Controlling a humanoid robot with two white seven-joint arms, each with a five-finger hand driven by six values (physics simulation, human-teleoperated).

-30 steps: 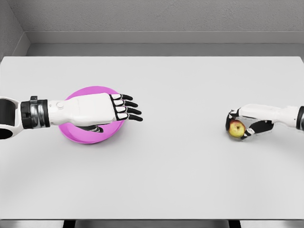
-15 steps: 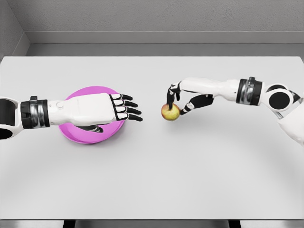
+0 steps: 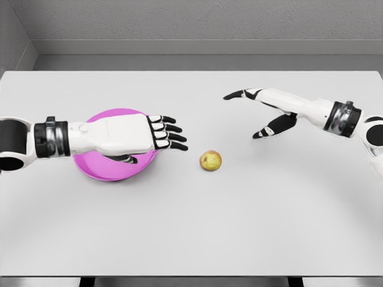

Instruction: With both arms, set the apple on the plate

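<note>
The apple (image 3: 210,160) is being left free on the table (image 3: 191,227), touched by neither hand and lying just to the right of the left hand (image 3: 140,134), whose spread fingertips are being pointed straight at it. The pink plate (image 3: 99,171) is being covered by that same open, empty hand. Farther back, the right hand (image 3: 263,110) is being held well clear, fingers released, seemingly above the table, so the left hand is judged nearer for the pickup.

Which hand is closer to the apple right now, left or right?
Left. The left hand hovers over the plate, fingertips just left of the apple. The right hand is open, farther off, up and right.
</note>
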